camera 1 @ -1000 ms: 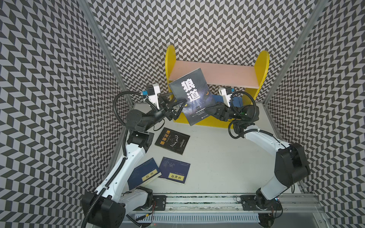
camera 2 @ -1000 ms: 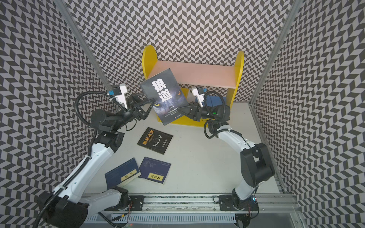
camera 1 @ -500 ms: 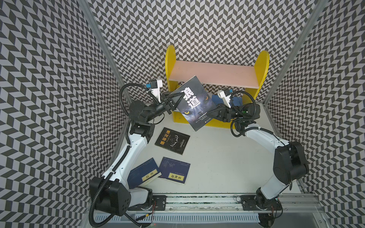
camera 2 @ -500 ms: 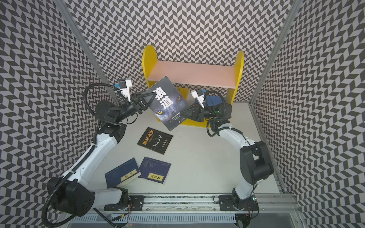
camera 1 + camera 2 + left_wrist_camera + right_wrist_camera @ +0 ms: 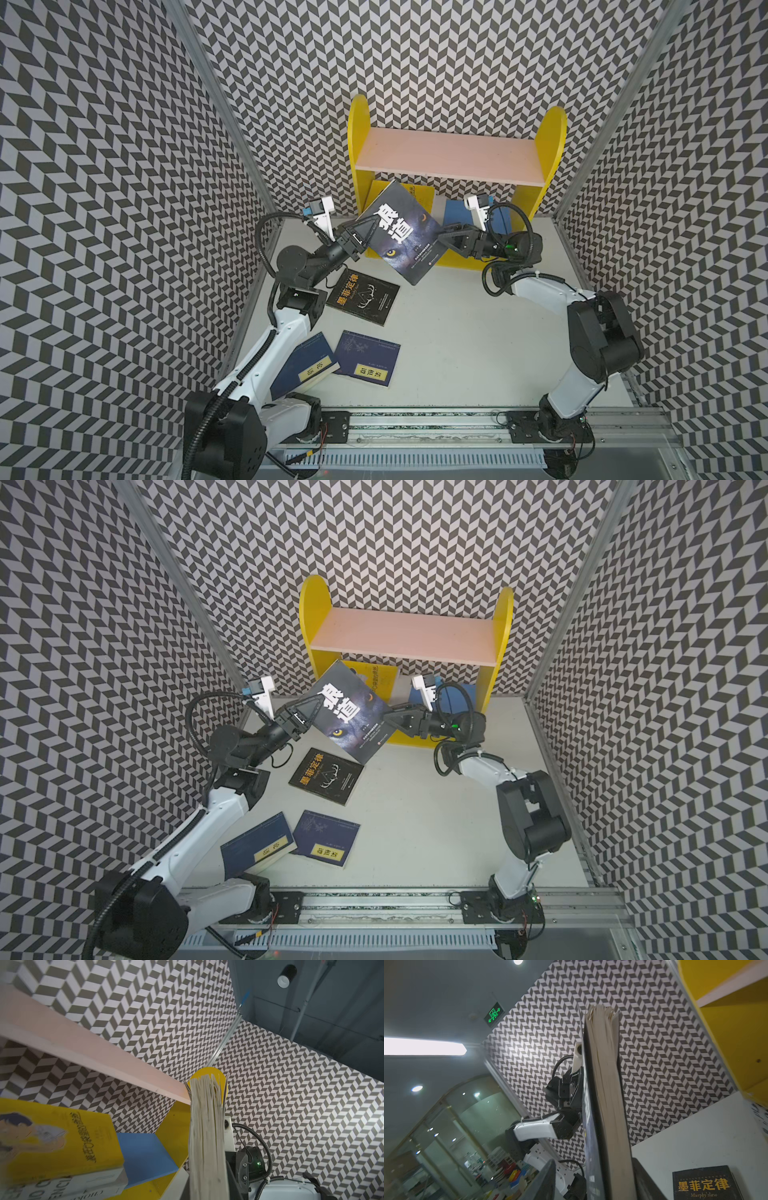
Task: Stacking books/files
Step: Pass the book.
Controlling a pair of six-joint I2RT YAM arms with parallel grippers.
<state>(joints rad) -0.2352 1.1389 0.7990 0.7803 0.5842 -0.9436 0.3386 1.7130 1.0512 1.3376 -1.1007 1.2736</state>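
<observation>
Black wolf-cover book (image 5: 405,245) hung tilted, one edge clenched by the left gripper (image 5: 371,227), opposite edge between released jaws of the right gripper (image 5: 443,240); right needed to back straight off, left gripping firmly.

Left arm (image 5: 270,349) and right arm (image 5: 544,291): white shell links, black joint housings, black base blocks. Left: black corrugated conduit (image 5: 204,411) running along it; white camera bracket (image 5: 322,208) with blue plug at the wrist. Right: looped black cable (image 5: 486,282), white zip tie (image 5: 538,273), green LED (image 5: 508,246) on the wrist housing. Left gripper (image 5: 374,224) and right gripper (image 5: 444,237): black, triangular fingers, silver screws (image 5: 244,1164)
</observation>
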